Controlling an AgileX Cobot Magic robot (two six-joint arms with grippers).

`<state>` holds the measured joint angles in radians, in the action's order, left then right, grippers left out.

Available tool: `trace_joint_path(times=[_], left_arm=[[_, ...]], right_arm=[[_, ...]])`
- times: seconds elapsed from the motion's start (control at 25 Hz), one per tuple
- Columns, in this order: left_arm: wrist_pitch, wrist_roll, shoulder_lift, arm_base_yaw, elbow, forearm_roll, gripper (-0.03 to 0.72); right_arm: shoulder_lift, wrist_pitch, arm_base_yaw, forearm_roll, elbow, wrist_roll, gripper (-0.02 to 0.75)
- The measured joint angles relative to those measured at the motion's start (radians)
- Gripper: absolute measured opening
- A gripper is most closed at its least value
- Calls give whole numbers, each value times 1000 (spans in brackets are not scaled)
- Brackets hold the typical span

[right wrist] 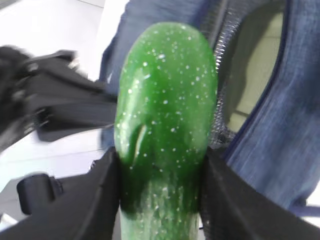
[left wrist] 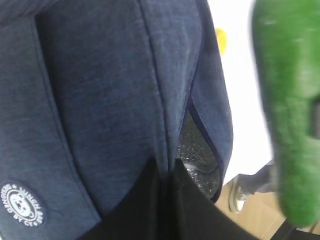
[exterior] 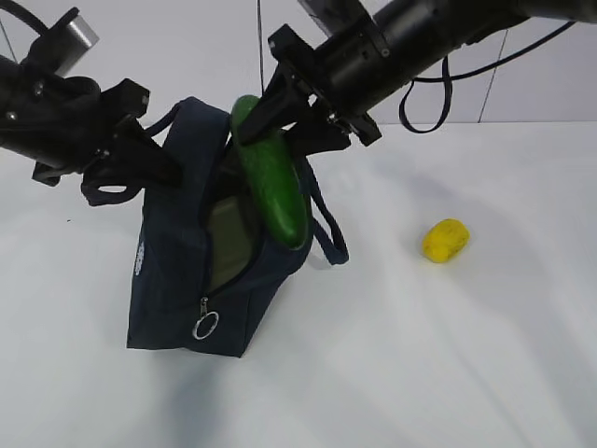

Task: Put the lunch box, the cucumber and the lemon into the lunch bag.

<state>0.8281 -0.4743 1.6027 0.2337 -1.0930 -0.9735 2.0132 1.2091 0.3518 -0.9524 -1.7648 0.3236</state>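
Note:
The navy lunch bag (exterior: 177, 280) stands left of centre with its top open, showing silver-grey lining (exterior: 229, 238). My right gripper (exterior: 280, 121) is shut on the dark green cucumber (exterior: 275, 177), holding it slanted with its lower end over the bag's opening; it fills the right wrist view (right wrist: 165, 125). My left gripper (exterior: 154, 159) is shut on the bag's left top edge (left wrist: 165, 150), holding it open. The bag's fabric (left wrist: 100, 100) fills the left wrist view. The yellow lemon (exterior: 445, 240) lies on the table to the right. The lunch box is inside the bag.
The white table (exterior: 420, 373) spreads around the bag. The bag's zipper ring pull (exterior: 205, 326) hangs at its front corner, and one loop handle (exterior: 328, 233) droops on the right side. The round white logo (left wrist: 21, 205) shows on the bag's side.

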Motion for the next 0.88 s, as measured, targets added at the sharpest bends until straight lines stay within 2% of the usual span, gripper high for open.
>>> trace_joint_path(times=[0.4, 0.88], left_arm=[[-6, 0, 0, 0, 0, -16, -1], [-31, 0, 0, 0, 0, -24, -1]], right_arm=[[123, -111, 0, -108, 0, 1, 344], [130, -221, 1, -128, 0, 19, 344]])
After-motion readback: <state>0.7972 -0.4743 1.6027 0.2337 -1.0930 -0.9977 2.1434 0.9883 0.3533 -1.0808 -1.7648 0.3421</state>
